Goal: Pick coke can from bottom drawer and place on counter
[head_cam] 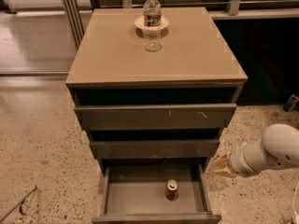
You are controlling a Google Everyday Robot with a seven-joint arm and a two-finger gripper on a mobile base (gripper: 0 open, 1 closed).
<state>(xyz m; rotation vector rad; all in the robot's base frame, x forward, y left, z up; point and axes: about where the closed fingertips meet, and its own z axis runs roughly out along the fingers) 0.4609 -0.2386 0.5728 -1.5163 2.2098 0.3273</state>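
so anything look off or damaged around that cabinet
Only minor things: light scuff marks on the top drawer's front, right of centre. The coke can stands upright in the open bottom drawer, the water bottle upright on a plate on the counter. The gripper hangs right of the drawer, touching nothing.

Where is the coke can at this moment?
The coke can stands upright in the open bottom drawer, a little right of its middle. The gripper hangs outside the drawer, further right in the camera view.
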